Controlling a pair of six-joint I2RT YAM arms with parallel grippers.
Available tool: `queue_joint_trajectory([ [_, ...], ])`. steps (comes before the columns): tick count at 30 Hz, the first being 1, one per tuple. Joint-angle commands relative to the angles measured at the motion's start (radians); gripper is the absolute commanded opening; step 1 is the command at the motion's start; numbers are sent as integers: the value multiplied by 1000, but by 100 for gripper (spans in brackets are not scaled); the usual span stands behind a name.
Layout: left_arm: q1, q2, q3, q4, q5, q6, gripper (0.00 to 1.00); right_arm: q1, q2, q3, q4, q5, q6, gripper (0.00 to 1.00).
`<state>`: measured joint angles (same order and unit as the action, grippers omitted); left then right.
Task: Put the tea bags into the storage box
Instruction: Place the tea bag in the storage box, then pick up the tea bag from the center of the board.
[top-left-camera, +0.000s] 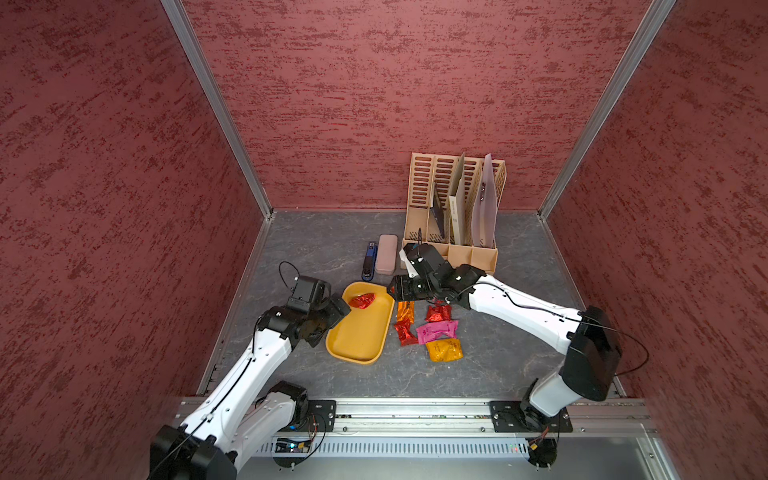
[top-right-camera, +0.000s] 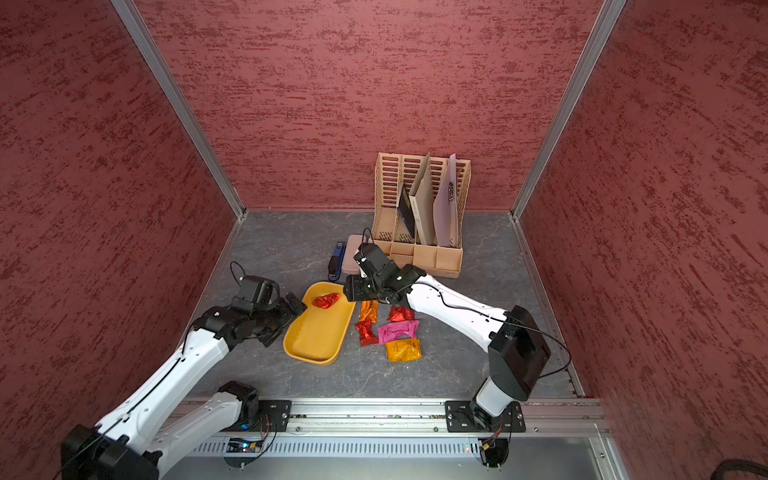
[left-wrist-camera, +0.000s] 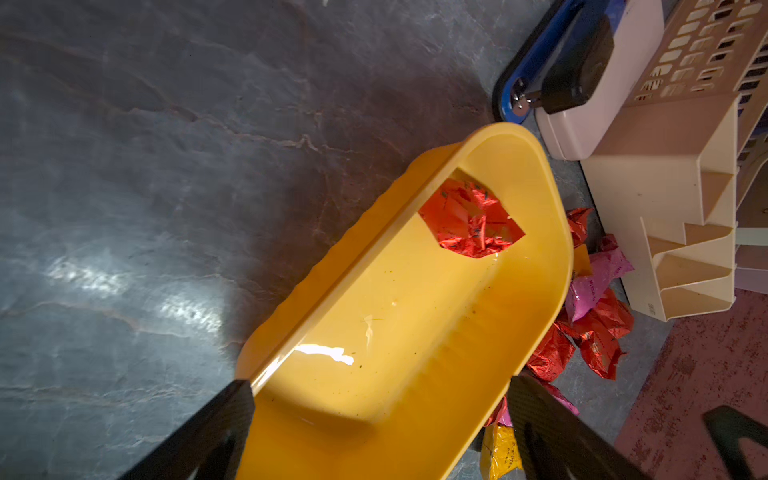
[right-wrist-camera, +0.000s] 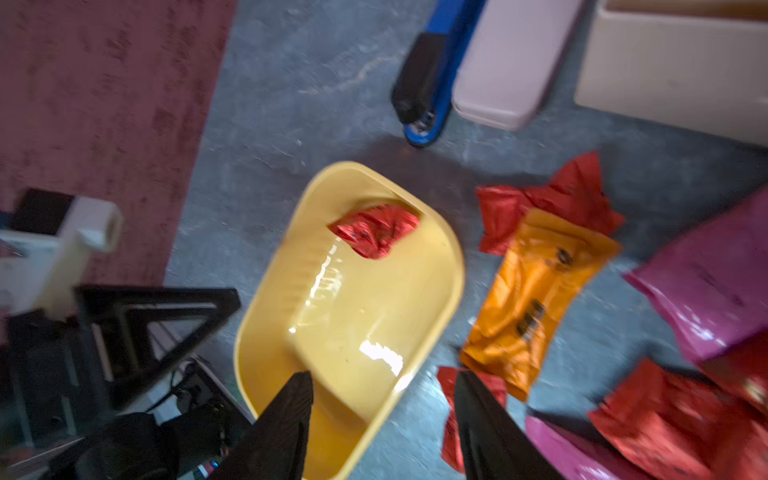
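The storage box, a mustard-yellow tray (top-left-camera: 360, 336) (top-right-camera: 316, 336), lies left of centre on the table. One red tea bag (top-left-camera: 363, 300) (top-right-camera: 326, 300) (left-wrist-camera: 469, 220) (right-wrist-camera: 376, 230) rests in its far end. Just right of the tray lie an orange tea bag (top-left-camera: 405, 311) (right-wrist-camera: 536, 291), two red ones (top-left-camera: 405, 332) (top-left-camera: 438, 312), a pink one (top-left-camera: 437, 331) and a yellow one (top-left-camera: 444, 350). My left gripper (top-left-camera: 338, 307) (left-wrist-camera: 380, 415) hangs open over the tray's left rim. At the tray's far right corner my right gripper (top-left-camera: 395, 291) (right-wrist-camera: 382, 399) is open and empty.
A tall tan slotted file organizer (top-left-camera: 453, 208) stands at the back right, close behind my right wrist. A pale pink case (top-left-camera: 386, 259) and a blue stapler (top-left-camera: 368, 262) lie just beyond the tray. Red walls enclose the table on three sides.
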<state>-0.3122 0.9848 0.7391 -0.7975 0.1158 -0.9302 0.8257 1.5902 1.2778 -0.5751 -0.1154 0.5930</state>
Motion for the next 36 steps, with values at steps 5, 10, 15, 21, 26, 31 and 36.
queue_joint_trajectory([
  [5,-81,178,136,130,4,42,100,-8,-159,-125,-292,101,-59,62],
  [10,-128,296,234,152,11,50,100,-36,-283,-258,-299,118,-10,78],
  [15,-157,350,289,143,24,49,100,-105,-345,-387,-199,36,6,80],
  [21,-171,322,267,122,9,42,100,-213,-359,-487,-25,-85,48,80],
  [26,-171,274,218,104,-6,29,100,-256,-315,-554,81,-118,81,78],
  [31,-171,235,186,97,-16,15,100,-287,-266,-610,211,-138,129,75],
  [36,-171,225,187,72,-16,12,100,-296,-199,-635,330,-179,177,59],
])
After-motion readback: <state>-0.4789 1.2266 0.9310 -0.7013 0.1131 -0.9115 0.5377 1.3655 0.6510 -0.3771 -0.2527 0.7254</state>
